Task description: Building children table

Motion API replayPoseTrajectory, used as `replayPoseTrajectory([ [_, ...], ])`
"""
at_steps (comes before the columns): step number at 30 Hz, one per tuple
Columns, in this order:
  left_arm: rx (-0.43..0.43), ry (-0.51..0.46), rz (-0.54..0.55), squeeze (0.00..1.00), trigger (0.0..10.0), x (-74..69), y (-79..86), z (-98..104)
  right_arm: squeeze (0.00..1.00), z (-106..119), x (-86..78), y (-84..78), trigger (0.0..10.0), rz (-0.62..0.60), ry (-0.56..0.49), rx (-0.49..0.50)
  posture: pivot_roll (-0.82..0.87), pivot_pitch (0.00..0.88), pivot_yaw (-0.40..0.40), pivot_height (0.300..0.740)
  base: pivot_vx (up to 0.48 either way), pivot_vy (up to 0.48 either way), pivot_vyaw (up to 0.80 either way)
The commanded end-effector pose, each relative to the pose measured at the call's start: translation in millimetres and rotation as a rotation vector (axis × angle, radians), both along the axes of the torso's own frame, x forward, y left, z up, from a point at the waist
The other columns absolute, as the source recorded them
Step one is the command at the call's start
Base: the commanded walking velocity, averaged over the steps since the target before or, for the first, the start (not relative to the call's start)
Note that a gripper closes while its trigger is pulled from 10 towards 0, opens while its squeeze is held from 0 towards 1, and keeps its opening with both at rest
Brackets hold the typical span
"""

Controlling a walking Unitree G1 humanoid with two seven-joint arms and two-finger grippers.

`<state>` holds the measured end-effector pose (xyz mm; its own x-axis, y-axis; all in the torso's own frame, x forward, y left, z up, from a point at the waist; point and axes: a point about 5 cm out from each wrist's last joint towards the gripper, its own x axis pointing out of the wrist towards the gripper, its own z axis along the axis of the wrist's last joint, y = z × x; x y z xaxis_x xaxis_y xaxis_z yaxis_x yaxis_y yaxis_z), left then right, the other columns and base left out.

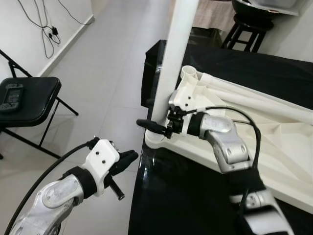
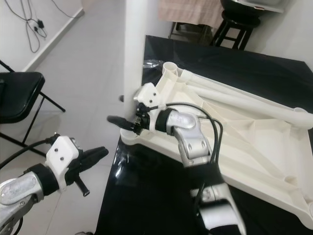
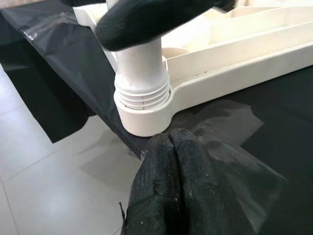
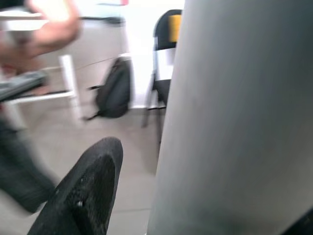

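Left eye view: my right fingers (image 1: 155, 127) clasp the upright white leg (image 1: 177, 49) low, steadying it in the upturned tabletop's (image 1: 274, 132) corner socket (image 3: 143, 117) on the black worktop (image 1: 186, 196); my left fingers (image 1: 123, 161), pressed together, hover just beside.

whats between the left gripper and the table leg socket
Only bare black-covered surface lies between the left gripper and the socket, seen in the left wrist view.

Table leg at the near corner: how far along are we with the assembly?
Done: one white leg stands upright in the corner socket of the upturned tabletop.
In hand: the right gripper is around that leg's base; the left gripper hangs off the table edge, shut and empty.
Left: the far corner socket looks empty.
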<state>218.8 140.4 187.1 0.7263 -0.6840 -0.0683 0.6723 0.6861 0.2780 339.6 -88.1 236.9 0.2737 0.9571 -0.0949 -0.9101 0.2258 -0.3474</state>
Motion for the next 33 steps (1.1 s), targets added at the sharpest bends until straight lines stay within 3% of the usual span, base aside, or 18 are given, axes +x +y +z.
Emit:
replayPoseTrajectory([
  [1,-0.004,0.005,-0.012,0.0,10.0,-3.3,-3.1,0,0.0,-7,-3.1,8.5,10.0,0.112,0.044,-0.021,0.11,0.201,-0.133,0.74,0.0,0.0,0.0],
  [10,0.001,0.007,-0.017,0.0,10.0,-4.9,-3.9,1,0.0,-4,5.6,11.8,10.0,0.239,0.1,-0.067,0.13,0.203,-0.127,0.74,0.0,0.0,0.0],
  [11,0.002,0.009,-0.017,0.0,10.0,-5.3,-3.7,1,0.0,-3,6.7,11.1,0.0,0.249,0.108,-0.067,0.13,0.206,-0.125,0.74,0.0,0.0,0.0],
  [17,0.003,0.013,-0.016,0.0,10.0,-6.3,-3.4,0,0.0,-7,8.4,3.5,0.0,0.272,0.136,-0.053,0.13,0.206,-0.121,0.74,0.0,0.0,0.0],
  [18,0.003,0.017,-0.019,0.0,10.0,-7.1,-4.3,-1,0.0,-17,6.9,-9.1,0.0,0.211,0.145,-0.047,0.13,0.199,-0.126,0.74,0.0,0.0,0.0],
  [22,0.002,0.018,-0.019,0.0,10.0,-7.5,-4.7,-1,0.0,-31,5.9,-23.6,0.0,0.107,0.158,-0.05,0.12,0.198,-0.132,0.74,0.0,0.0,0.0],
  [24,0.005,0.018,-0.016,0.0,10.0,-7.9,-3.6,-2,0.0,-52,4.4,-36.3,0.0,-0.086,0.183,-0.072,0.12,0.197,-0.138,0.74,0.0,0.0,0.0],
  [25,0.005,0.018,-0.016,0.0,10.0,-7.9,-3.6,-2,0.0,-52,4.4,-36.3,0.0,-0.086,0.183,-0.072,0.12,0.197,-0.138,0.74,0.0,0.0,0.0],
  [27,0.016,0.017,-0.011,0.0,10.0,-8.6,-2.3,-2,0.0,-84,-0.6,-53.2,0.0,-0.488,0.268,-0.068,0.14,0.2,-0.148,0.74,0.0,0.0,0.0],
  [28,0.015,0.016,-0.005,0.0,10.0,-8.9,0.2,-1,0.0,-107,-24.0,-61.8,0.0,-0.732,0.337,-0.056,0.14,0.205,-0.138,0.74,0.0,0.0,0.0],
  [29,0.015,0.016,-0.005,0.0,10.0,-8.9,0.2,-1,0.0,-107,-24.0,-61.8,0.0,-0.732,0.337,-0.056,0.14,0.205,-0.138,0.74,0.0,0.0,0.0],
  [30,0.02,0.015,-0.001,0.0,10.0,-9.1,2.5,0,0.0,-119,-48.2,-68.2,0.0,-0.884,0.381,-0.045,0.14,0.211,-0.126,0.74,0.0,0.0,0.0],
  [31,0.02,0.016,0.001,0.0,10.0,-9.1,4.5,0,0.0,-124,-65.2,-70.4,0.0,-0.959,0.407,-0.04,0.12,0.205,-0.119,0.74,0.0,0.0,0.0],
  [33,0.01,0.018,0.002,0.0,10.0,-8.6,6.6,1,0.0,-124,-74.6,-65.4,0.0,-0.942,0.412,-0.044,0.11,0.196,-0.109,0.74,0.0,0.0,0.0],
])
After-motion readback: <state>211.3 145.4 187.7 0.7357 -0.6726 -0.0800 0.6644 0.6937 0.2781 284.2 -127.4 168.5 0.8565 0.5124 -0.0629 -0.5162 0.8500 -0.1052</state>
